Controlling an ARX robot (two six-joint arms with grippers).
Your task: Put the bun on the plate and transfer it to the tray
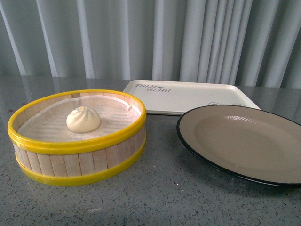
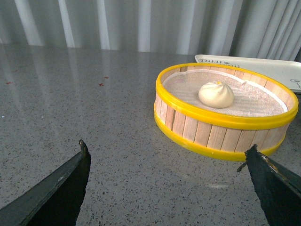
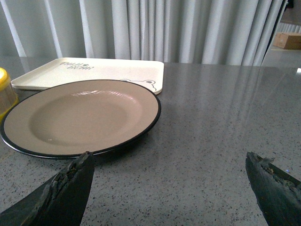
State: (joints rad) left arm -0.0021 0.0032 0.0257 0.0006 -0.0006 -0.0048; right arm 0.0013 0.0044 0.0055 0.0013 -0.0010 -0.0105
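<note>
At far left on the grey speckled table, a round wooden steamer basket, yellow-rimmed top and bottom, lined with white cloth. Inside it, resting on the cloth a little left of centre, the bun, alone, pleats upward. Farther back and to the right, just beside the basket's far side, the tray, lying flat with nothing on it, dark lettering at its far left corner. At near right, the plate, upright on its foot, bare inside, its far rim just in front of the tray's near edge; cannot tell whether touching. Behind everything, a pale pleated curtain.

Neither arm visible from the front. Only from the left wrist: the left gripper, dark fingers spread wide, holding nothing, low over the table near the basket. Only from the right wrist: the right gripper, likewise spread wide and holding nothing, just on the near side of the plate. Also clearest from there, the bear face at the tray's near right corner, and a brown box beyond the curtain's right end.
</note>
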